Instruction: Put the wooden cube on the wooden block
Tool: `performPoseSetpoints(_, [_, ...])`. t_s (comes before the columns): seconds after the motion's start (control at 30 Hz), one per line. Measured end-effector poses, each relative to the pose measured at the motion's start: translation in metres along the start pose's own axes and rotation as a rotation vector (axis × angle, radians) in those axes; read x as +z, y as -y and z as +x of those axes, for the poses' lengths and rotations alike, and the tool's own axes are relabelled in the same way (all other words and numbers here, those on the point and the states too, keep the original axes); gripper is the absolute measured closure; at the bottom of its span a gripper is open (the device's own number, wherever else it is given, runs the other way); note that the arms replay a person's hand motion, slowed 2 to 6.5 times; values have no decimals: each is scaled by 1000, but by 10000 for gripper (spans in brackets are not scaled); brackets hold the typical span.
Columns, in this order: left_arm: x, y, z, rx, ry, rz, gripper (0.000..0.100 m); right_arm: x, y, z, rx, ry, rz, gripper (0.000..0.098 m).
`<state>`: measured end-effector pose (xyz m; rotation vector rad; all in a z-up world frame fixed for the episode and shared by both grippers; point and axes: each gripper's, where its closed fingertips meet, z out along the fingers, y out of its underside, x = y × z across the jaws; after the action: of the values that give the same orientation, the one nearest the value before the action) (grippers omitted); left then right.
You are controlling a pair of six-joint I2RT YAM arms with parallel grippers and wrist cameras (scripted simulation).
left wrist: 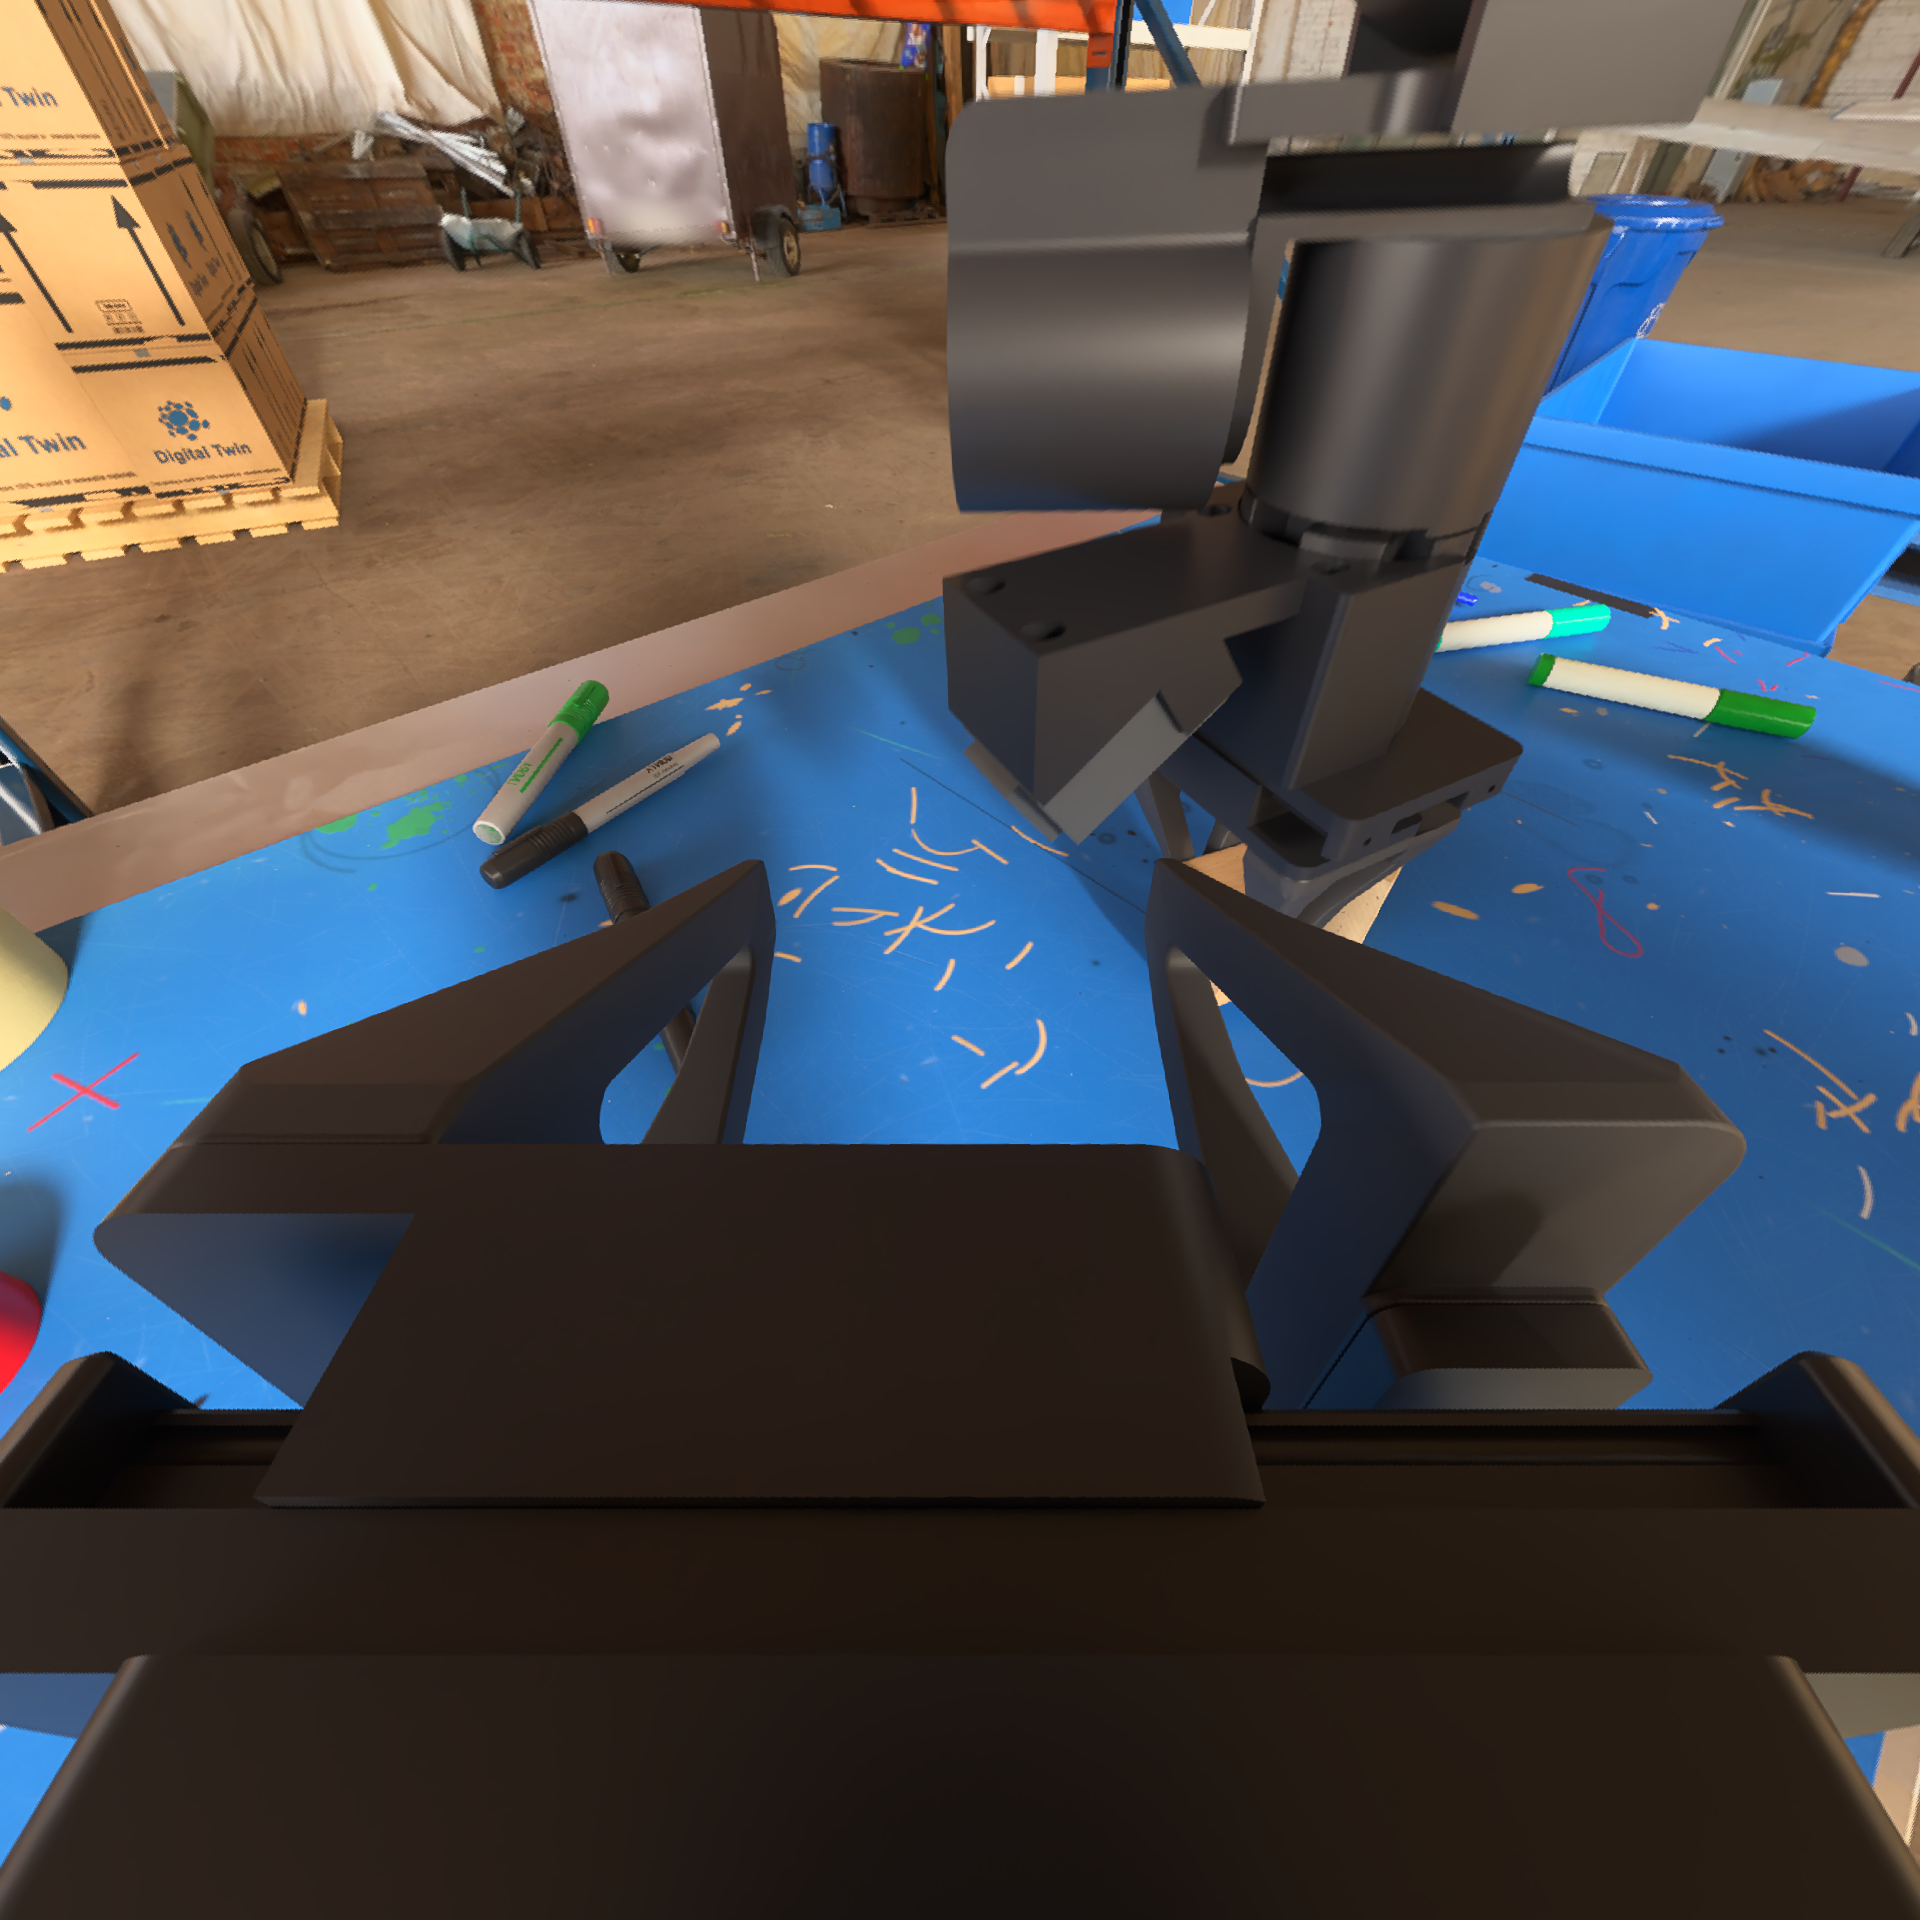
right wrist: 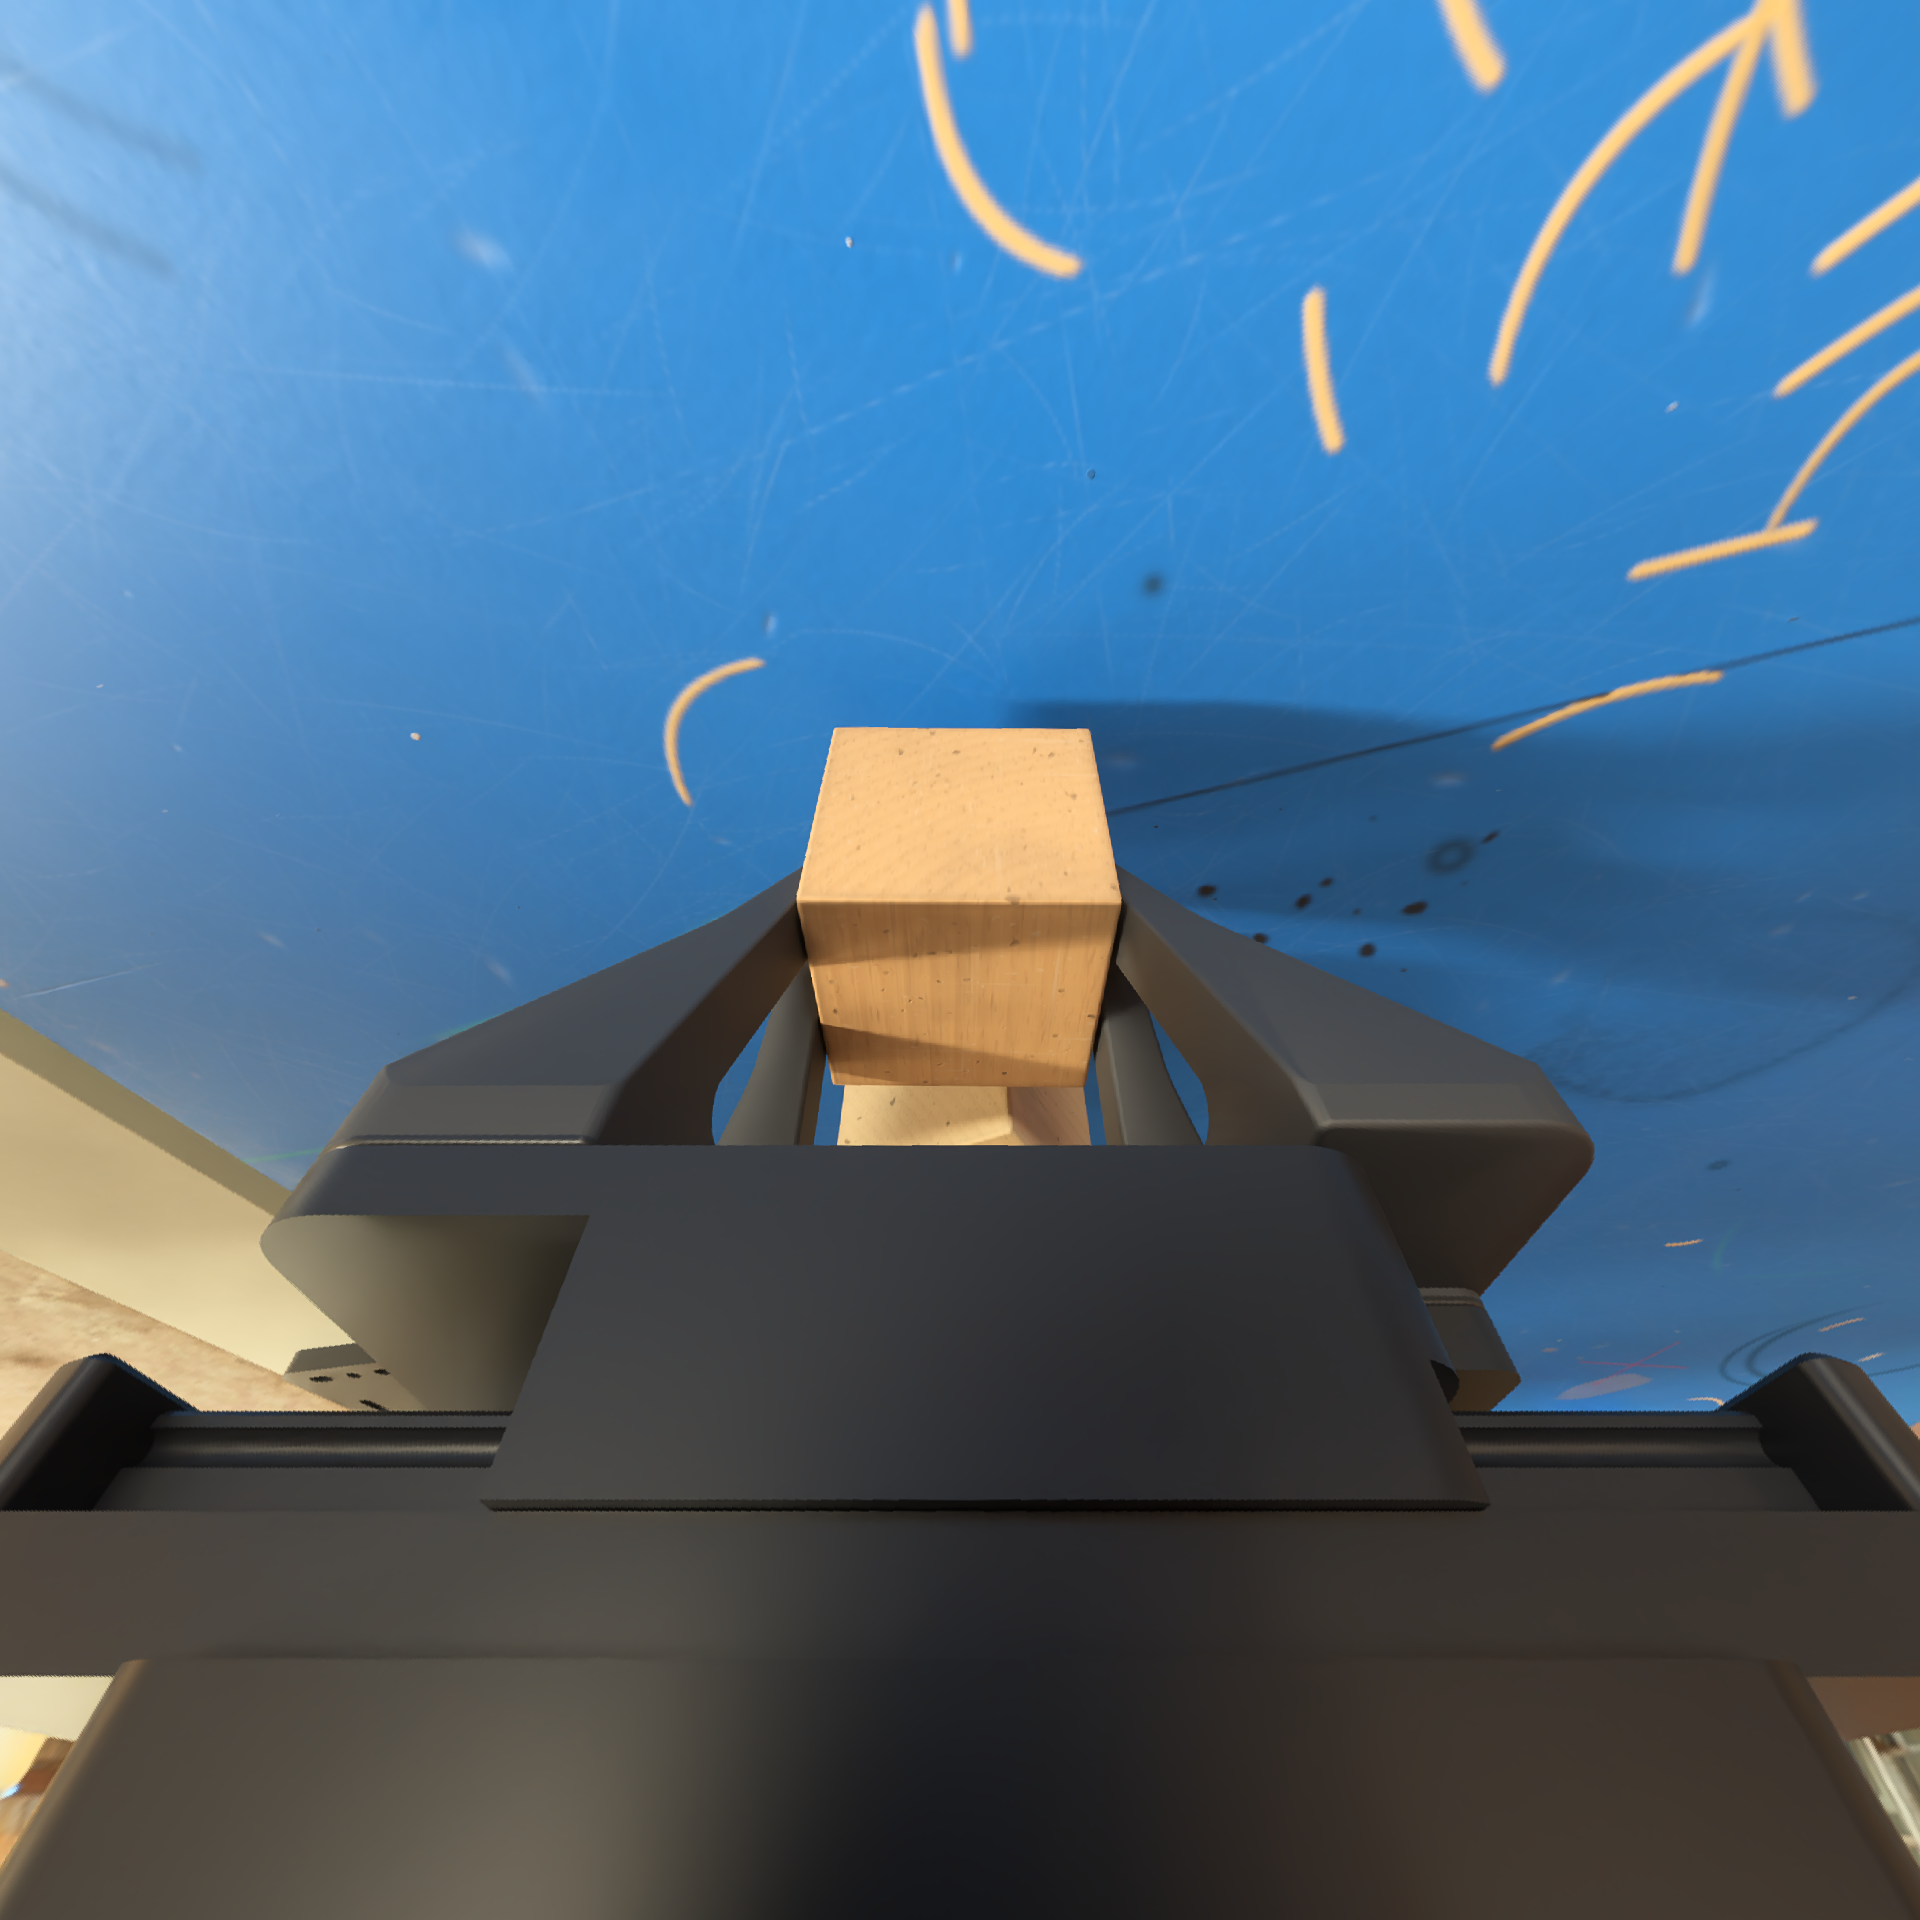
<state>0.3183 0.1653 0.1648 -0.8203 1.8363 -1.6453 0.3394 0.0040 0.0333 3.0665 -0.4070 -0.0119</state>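
Observation:
In the right wrist view my right gripper (right wrist: 958, 920) is shut on the wooden cube (right wrist: 956, 904), which sits between its fingertips above the blue table (right wrist: 520, 520). A second pale wooden piece, the wooden block (right wrist: 935, 1117), shows just below the cube between the fingers; I cannot tell if they touch. In the left wrist view my left gripper (left wrist: 961, 883) is open and empty, low over the table. The right arm (left wrist: 1299, 644) points down just beyond it, with pale wood (left wrist: 1369, 906) showing under its gripper, mostly hidden.
Several markers lie on the table: a green one (left wrist: 540, 764) and a black one (left wrist: 597, 810) at the far left, two green-capped ones (left wrist: 1673, 696) at the far right. A blue bin (left wrist: 1714, 488) stands behind. A yellowish object (left wrist: 21, 987) and a red object (left wrist: 12, 1340) sit at the left edge.

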Motion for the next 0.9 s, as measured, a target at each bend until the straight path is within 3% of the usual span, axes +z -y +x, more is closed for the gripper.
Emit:
performPoseSetpoints(0.23, [0,0,0,1,0,-2,397,-29,6,0,-47,-19,96,576])
performPoseSetpoints(0.43, [1,0,1,2,-2,-3,396,-56,-5,7,-94,-61,149,575])
performPoseSetpoints(0.63, [2,-2,2,0,-6,-8,395,-72,-25,11,-174,-83,147,575])
performPoseSetpoints(0.9, [4,-3,4,3,-11,-12,395,-72,-53,13,-276,-84,102,575])
